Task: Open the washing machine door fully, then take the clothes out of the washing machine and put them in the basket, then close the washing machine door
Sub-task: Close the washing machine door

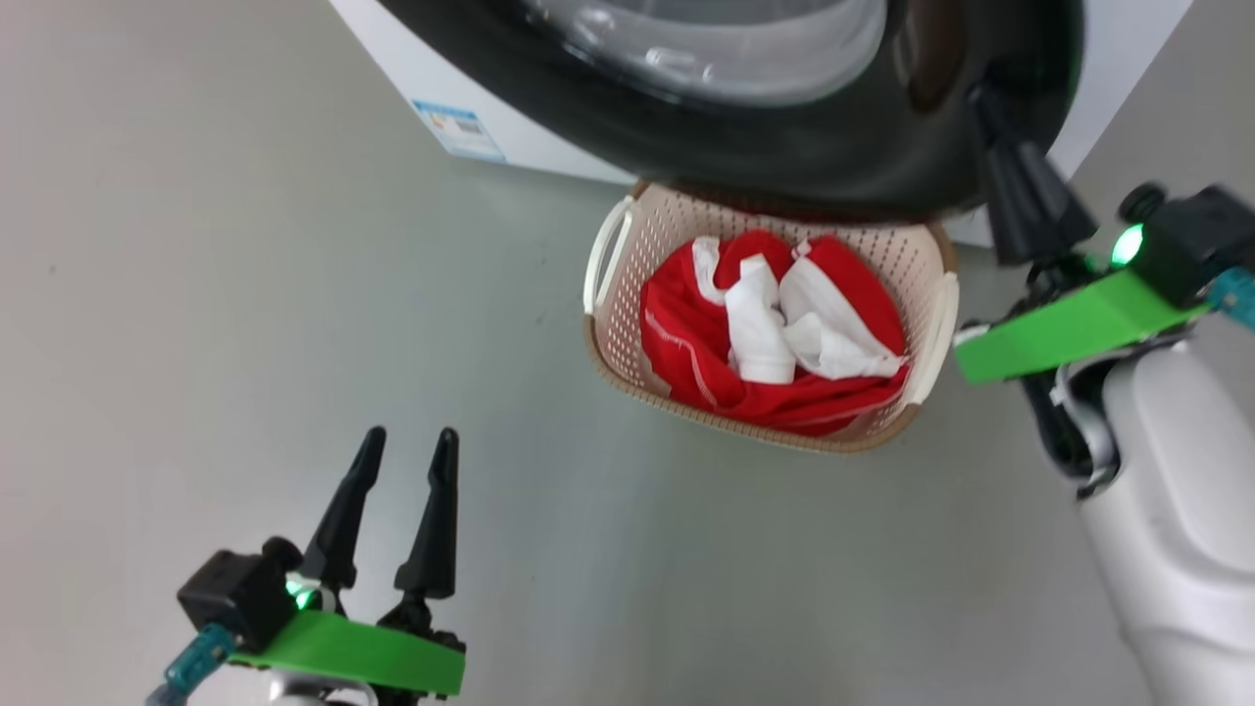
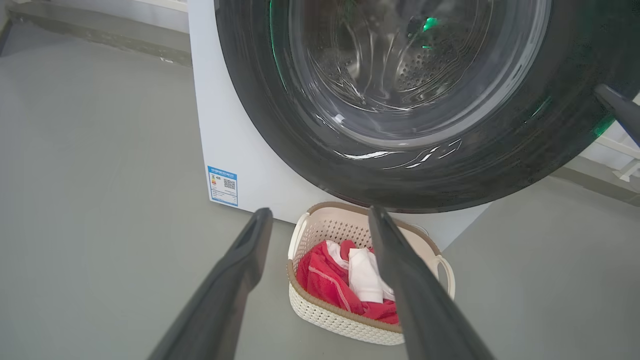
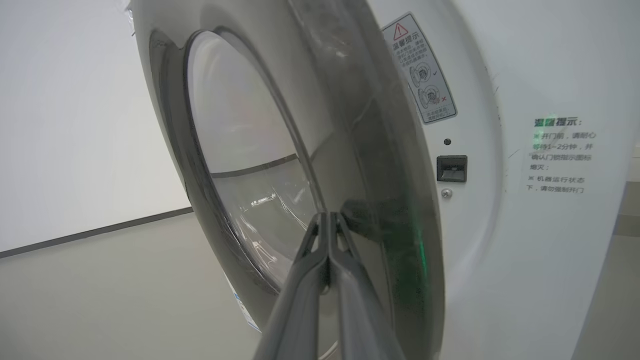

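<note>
At the lower left, the left end effector hangs over the bare grey floor, its two dark fingers spread apart with nothing between them. Further right, a blue sticker sits low on the white front of the washing machine. The basket stands on the floor just in front of the machine, partly under the lower edge of the washing machine door, and the clothes lie bunched inside it (red fabric with white panels folded on top). The door stands ajar, swung away from the machine's front, so the latch slot shows beside it in the right wrist view. At the right, the right end effector has its fingers pressed together on nothing, the tips against the door's glossy black ring near its outer edge.
</note>
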{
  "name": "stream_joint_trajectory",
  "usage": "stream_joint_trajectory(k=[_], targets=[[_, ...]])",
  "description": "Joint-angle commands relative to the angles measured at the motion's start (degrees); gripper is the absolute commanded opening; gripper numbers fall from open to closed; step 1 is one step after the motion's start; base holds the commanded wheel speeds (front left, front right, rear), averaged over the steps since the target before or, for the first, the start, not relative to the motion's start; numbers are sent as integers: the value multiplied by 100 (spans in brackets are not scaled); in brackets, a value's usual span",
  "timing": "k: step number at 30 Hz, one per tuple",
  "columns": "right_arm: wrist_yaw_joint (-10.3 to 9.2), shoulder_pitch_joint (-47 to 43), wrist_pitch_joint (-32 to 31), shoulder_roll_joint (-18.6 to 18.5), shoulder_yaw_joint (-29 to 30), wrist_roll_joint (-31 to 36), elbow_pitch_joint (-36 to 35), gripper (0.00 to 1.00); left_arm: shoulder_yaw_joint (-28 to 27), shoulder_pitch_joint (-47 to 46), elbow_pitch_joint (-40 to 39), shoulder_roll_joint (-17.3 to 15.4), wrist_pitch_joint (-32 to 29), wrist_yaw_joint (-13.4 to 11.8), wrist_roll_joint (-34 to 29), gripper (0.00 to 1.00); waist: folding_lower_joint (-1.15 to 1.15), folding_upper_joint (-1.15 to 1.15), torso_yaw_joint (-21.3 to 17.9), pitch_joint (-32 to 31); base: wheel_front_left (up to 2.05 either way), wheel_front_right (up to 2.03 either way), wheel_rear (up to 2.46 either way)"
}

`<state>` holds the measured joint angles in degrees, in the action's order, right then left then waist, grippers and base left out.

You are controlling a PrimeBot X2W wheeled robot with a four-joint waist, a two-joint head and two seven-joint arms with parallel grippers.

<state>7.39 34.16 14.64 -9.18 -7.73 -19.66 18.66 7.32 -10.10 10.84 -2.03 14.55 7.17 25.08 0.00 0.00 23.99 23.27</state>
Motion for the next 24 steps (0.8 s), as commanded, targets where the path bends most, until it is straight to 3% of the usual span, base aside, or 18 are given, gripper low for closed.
stream_joint_trajectory(k=[1, 12, 24], targets=[[10, 156, 36, 8, -26, -42, -141, 0, -161, -138, -154, -85, 45, 32, 55, 100, 0, 0, 57, 208, 0, 0, 0], [10, 944, 36, -239, 273, -7, -82, 0, 28, -434, -283, -85, 45, 32, 241, 100, 0, 0, 240, 692, 0, 0, 0], [10, 1555, 36, -159, 740, 13, -94, 0, 71, -514, -344, -85, 45, 32, 290, 100, 0, 0, 296, 884, 0, 0, 0]])
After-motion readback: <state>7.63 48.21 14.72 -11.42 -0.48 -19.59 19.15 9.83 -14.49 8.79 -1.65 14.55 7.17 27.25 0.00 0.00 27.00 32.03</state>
